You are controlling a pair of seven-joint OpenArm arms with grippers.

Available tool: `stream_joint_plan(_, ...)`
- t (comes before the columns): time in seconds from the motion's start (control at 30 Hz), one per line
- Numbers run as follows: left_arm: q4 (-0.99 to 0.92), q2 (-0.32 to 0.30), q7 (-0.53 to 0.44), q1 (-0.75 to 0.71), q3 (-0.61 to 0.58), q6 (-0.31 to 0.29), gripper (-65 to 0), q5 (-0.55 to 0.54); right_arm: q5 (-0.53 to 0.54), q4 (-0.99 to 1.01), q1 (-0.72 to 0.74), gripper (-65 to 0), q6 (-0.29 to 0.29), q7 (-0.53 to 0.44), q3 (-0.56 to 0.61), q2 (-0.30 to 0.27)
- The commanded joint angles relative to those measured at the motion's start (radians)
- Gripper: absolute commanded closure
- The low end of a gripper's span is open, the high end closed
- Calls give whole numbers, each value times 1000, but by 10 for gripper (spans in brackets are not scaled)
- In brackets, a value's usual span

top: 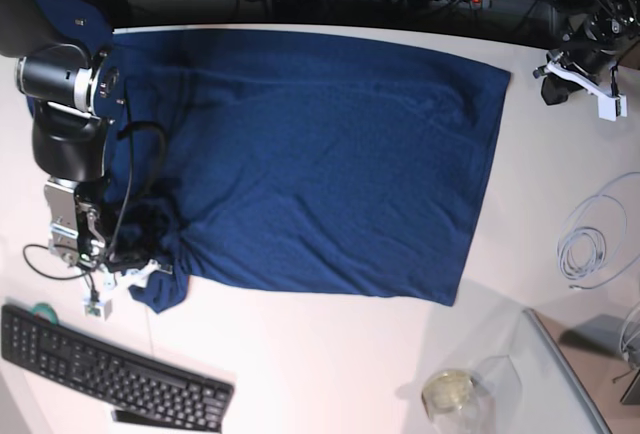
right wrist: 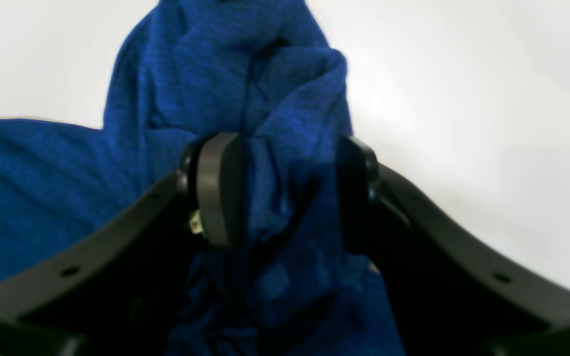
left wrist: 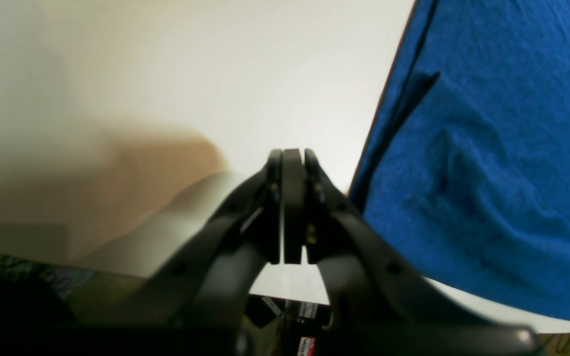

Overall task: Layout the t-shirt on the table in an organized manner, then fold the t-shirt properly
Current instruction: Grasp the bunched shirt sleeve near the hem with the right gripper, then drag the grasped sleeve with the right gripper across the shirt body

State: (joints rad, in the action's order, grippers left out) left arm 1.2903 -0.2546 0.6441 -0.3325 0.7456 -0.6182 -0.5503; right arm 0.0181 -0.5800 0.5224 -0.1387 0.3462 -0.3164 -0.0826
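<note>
A: Now, where is the t-shirt [top: 320, 164] lying?

B: It is spread on the white bench [top: 330, 354] and fills the upper middle of the base view. Its top edge runs close along the far edge of the bench, and its right edge goes down from the upper right corner at a small slant. The lower edge is quite straight, but at the lower left the cloth is bunched into a lump.

A: And the right gripper [right wrist: 285, 193]?

B: It is at that lump, at the left of the base view. In the right wrist view its jaws stand about half open, with folded cloth between them. I cannot tell if the cloth is pinched or only lies there.

A: The left gripper [left wrist: 292, 207]?

B: Its jaws are pressed together with nothing between them. It is over bare bench, and the shirt's edge passes just to its right in the left wrist view.

A: Is there free room?

B: Below the shirt the bench is open, up to a black keyboard [top: 110, 369] at the lower left. A coiled white cable [top: 590, 239] lies at the right, apart from the cloth.
</note>
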Motion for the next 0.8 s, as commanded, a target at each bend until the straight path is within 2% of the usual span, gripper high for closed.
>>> stream_joint_plan(0.0,12,-19,-19,0,7,-7,0,-17,4,-11,35,-272,-2,-20,1,-6)
stream_joint_plan(0.03,12,-19,-19,2,7,-7,0,-17,4,-11,35,-240,-2,-20,3,-3)
stream_joint_plan(0.13,13,-19,-19,3,7,-7,0,-17,6,-11,34,-44,-2,-20,1,1)
stream_joint_plan(0.17,13,-19,-19,5,7,-7,0,-17,6,-13,34,0,-2,-19,1,1)
stream_joint_plan(0.23,15,-19,-19,5,7,-7,0,-17,6,-19,34,-18,-3,-17,1,2)
stream_joint_plan(0.33,15,-19,-19,5,7,-7,0,-17,6,-50,31,0,-3,-11,6,2)
stream_joint_plan(0.43,15,-19,-19,6,9,-7,0,-17,6,-142,6,0,-6,55,7,24)
stream_joint_plan(0.6,15,-19,-19,9,9,-7,0,-17,4,-380,-52,0,-82,172,7,68)
stream_joint_plan(0.77,12,-33,-19,9,9,-7,0,-17,6,-565,-114,-2,-98,284,9,120)
